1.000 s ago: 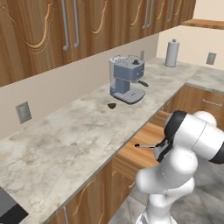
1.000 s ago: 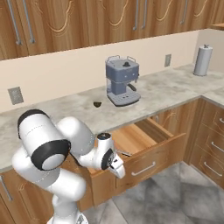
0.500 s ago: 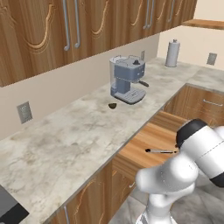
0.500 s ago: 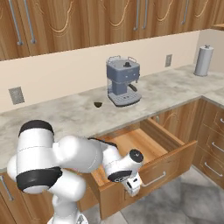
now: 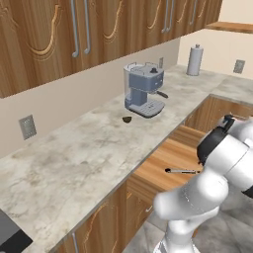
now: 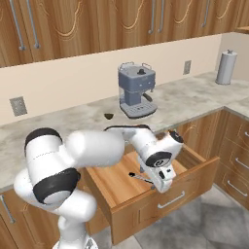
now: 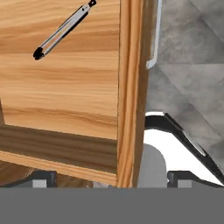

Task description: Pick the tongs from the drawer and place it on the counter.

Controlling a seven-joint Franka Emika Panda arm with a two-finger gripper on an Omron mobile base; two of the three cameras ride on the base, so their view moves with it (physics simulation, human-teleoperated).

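Note:
The drawer (image 6: 114, 181) stands pulled far out below the counter (image 6: 194, 99). On its bare wooden floor lie the tongs (image 6: 141, 178), slim and silver with a black end, also seen as tongs (image 5: 181, 171) and tongs (image 7: 63, 30). My gripper (image 6: 164, 184) hangs over the drawer's front panel (image 7: 131, 87), just right of the tongs and apart from them. In the hand view its fingertips (image 7: 43, 177) stand wide apart, open, with nothing held. The bar handle (image 7: 154, 35) runs along the panel's outer side.
A grey coffee machine (image 5: 143, 89) and a small dark brown lump (image 5: 127, 119) sit on the counter (image 5: 89, 148) behind the drawer (image 5: 168, 158). A paper towel roll (image 5: 194, 60) stands at the far corner. More drawers (image 6: 236, 165) flank the right.
The drawer has slid further out, pulled by my hand. My gripper has left the handle and now sits above the front panel.

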